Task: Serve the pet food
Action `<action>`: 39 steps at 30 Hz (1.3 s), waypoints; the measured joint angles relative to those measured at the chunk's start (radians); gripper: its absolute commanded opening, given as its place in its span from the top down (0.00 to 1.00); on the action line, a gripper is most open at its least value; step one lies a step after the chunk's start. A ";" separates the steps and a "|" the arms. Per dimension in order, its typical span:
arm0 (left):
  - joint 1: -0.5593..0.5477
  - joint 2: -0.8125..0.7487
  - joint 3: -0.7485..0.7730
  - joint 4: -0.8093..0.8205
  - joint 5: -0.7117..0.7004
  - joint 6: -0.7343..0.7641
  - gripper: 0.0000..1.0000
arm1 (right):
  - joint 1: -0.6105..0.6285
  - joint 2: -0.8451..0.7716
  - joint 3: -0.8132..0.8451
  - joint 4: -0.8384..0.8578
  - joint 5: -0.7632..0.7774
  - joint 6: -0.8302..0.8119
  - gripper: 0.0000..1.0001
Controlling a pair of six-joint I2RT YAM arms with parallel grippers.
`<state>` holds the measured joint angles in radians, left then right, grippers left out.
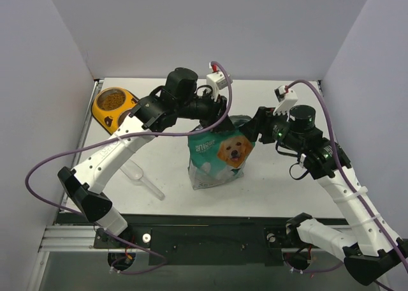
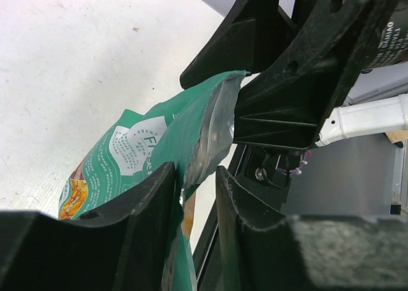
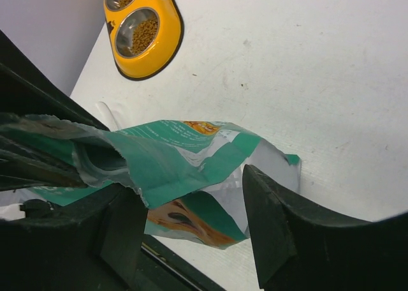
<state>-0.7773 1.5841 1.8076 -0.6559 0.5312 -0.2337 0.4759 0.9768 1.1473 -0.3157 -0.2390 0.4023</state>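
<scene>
Top external view, far left corner of the table (image 1: 287,182): the yellow feeder (image 1: 102,117) sits there, with brown kibble (image 1: 112,100) in the one bowl that shows. The right wrist view shows both steel bowls holding kibble.

Nearer the front, by the left arm, a clear scoop (image 1: 141,178) lies flat on the table, well apart from the feeder.

At the middle stands the pouch (image 1: 220,160), upright, dog face towards the arms' bases, top torn open.

The left gripper (image 2: 194,170) is at the pouch's top on its left side. Its fingers (image 2: 146,227) stand narrow, with the crumpled foil rim loose between them as they close.

The right gripper (image 3: 191,182) is at the top's right side. Its fingers (image 3: 274,233) stand wide, the teal flap lying between them and touching one of them; whether they press on the pouch I cannot tell.

The mouth gapes between the two grippers, but whatever is inside is hidden.
</scene>
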 measured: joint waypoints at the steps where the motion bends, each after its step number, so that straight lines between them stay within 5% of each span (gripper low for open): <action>1: -0.001 0.010 0.014 -0.014 -0.004 0.003 0.62 | -0.006 0.006 0.009 -0.003 -0.010 0.015 0.47; 4: -0.012 0.032 0.052 -0.056 -0.035 0.017 0.62 | -0.019 0.017 0.029 -0.009 -0.036 0.060 0.44; 8: -0.047 0.036 0.080 -0.099 -0.103 0.055 0.88 | -0.027 0.015 0.050 -0.034 -0.057 0.108 0.43; 17: -0.072 0.036 0.098 -0.121 -0.176 0.061 0.99 | -0.046 -0.083 -0.020 -0.089 -0.072 0.068 0.41; 20: -0.072 0.036 0.107 -0.136 -0.179 0.054 1.00 | -0.066 -0.111 -0.061 -0.103 -0.091 0.055 0.48; 22: -0.071 0.036 0.112 -0.148 -0.174 0.050 0.96 | -0.074 -0.117 -0.086 -0.099 -0.107 0.048 0.62; 25: -0.064 0.039 0.124 -0.164 -0.150 0.036 0.69 | -0.080 -0.119 -0.128 -0.060 -0.161 0.064 0.82; 28: -0.056 0.056 0.171 -0.199 -0.125 0.011 0.63 | -0.088 -0.099 -0.140 -0.017 -0.212 0.085 0.94; 34: -0.028 0.082 0.272 -0.211 -0.101 -0.061 0.69 | -0.100 -0.070 -0.140 0.024 -0.265 0.103 1.00; 39: 0.003 0.100 0.277 -0.228 -0.084 -0.074 0.57 | -0.124 -0.068 -0.135 0.013 -0.306 0.103 1.00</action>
<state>-0.7746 1.6840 2.0842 -0.8837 0.4473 -0.3073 0.3519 0.9092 1.0119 -0.3027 -0.5446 0.5053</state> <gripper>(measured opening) 0.371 0.018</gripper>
